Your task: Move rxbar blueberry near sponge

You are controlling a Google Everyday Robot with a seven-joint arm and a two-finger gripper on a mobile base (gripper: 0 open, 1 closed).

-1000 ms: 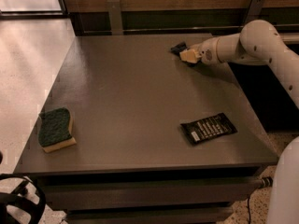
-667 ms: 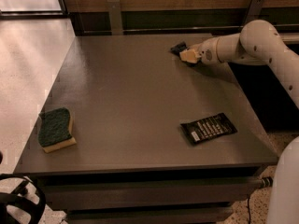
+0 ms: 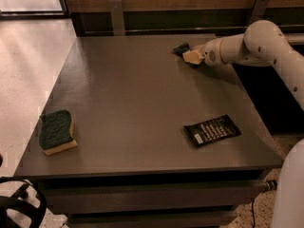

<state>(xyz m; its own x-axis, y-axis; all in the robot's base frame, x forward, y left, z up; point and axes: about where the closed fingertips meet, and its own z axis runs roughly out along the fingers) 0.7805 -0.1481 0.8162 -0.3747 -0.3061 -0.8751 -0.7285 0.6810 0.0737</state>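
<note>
The rxbar blueberry (image 3: 181, 48) is a flat black wrapper with white text lines at the near right of the grey table (image 3: 133, 99). All of it shows, clear of the gripper. My gripper (image 3: 192, 57), with a tan tip on the white arm (image 3: 247, 44), reaches in from the right and sits low at the far right of the table, well away from the bar. The sponge (image 3: 56, 131), green on top with a yellow base, lies at the table's near left corner, far from the bar and the gripper.
A dark wall with two metal brackets (image 3: 117, 16) runs behind the table. Pale floor lies to the left.
</note>
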